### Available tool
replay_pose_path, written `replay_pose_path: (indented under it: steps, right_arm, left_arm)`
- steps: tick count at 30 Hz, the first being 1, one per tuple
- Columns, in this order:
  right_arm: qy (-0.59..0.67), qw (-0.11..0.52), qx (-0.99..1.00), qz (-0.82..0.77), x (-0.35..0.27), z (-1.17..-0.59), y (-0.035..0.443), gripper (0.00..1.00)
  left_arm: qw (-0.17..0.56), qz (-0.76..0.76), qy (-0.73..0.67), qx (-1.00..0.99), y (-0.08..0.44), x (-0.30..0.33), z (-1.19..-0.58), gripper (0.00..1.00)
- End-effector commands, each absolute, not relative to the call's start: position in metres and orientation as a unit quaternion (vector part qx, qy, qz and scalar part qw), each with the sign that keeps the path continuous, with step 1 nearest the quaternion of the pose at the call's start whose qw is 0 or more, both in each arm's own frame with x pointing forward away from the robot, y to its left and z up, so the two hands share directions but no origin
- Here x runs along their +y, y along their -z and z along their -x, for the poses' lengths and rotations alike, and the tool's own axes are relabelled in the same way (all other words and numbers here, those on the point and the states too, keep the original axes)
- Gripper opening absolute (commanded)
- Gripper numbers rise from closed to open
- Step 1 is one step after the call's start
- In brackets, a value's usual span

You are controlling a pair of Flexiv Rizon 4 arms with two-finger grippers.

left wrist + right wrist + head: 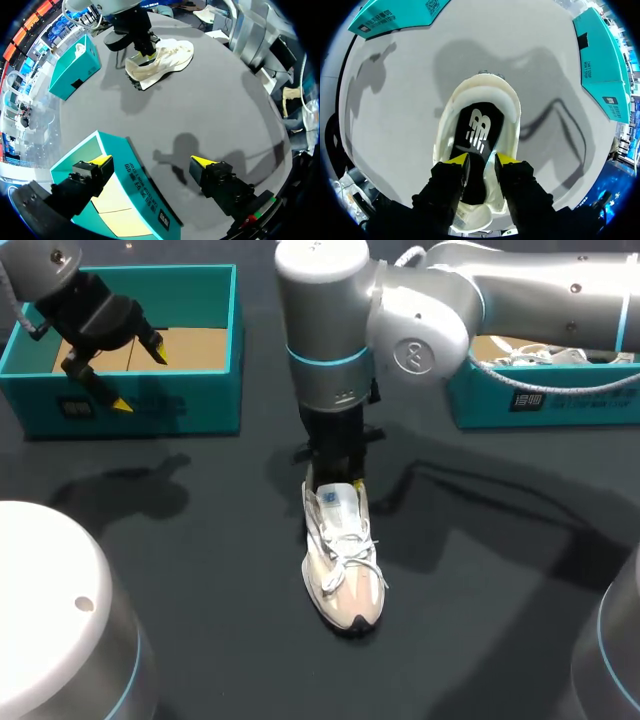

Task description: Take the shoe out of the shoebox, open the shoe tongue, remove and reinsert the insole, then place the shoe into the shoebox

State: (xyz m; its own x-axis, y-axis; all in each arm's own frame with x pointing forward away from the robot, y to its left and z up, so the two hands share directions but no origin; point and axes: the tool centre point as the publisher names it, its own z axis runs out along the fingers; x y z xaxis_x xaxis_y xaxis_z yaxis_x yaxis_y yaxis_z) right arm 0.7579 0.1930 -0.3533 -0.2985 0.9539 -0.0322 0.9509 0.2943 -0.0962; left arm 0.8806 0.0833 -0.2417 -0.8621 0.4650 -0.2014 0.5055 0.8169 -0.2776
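A cream shoe lies at the table's middle with its toe toward the front edge. My right gripper points straight down into its opening. In the right wrist view the right gripper stands a little open over the black insole. One finger is inside the shoe, and a white strip of the upper lies against the other. My left gripper hangs wide open and empty over the teal shoebox at the back left. The left wrist view shows that gripper astride the shoebox's wall, with the shoe far ahead.
A second teal box with white laces in it stands at the back right, under my right arm. It also shows as the teal box beside the shoe. Bare dark table surrounds the shoe.
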Motion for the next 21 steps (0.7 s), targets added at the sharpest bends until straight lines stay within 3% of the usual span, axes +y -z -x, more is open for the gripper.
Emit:
replay_pose_path:
  steps: [1, 6, 16, 21]
  right_arm:
    - [-0.051, 0.020, -0.805, 0.590, 0.196, -0.755, 0.355, 0.45]
    - [-0.058, 0.023, -0.808, 0.586, 0.201, -0.757, 0.356, 0.49]
    - [-0.058, 0.023, -0.802, 0.594, 0.190, -0.766, 0.367, 0.44]
    - [-0.060, 0.028, -0.803, 0.592, 0.193, -0.766, 0.368, 0.47]
  left_arm:
    - [0.062, -0.255, 0.161, 0.951, 0.242, 0.083, -0.881, 1.00]
    - [0.062, -0.255, 0.161, 0.951, 0.242, 0.083, -0.881, 1.00]
    - [0.062, -0.255, 0.161, 0.951, 0.242, 0.083, -0.881, 1.00]
    - [0.062, -0.255, 0.161, 0.951, 0.242, 0.083, -0.881, 1.00]
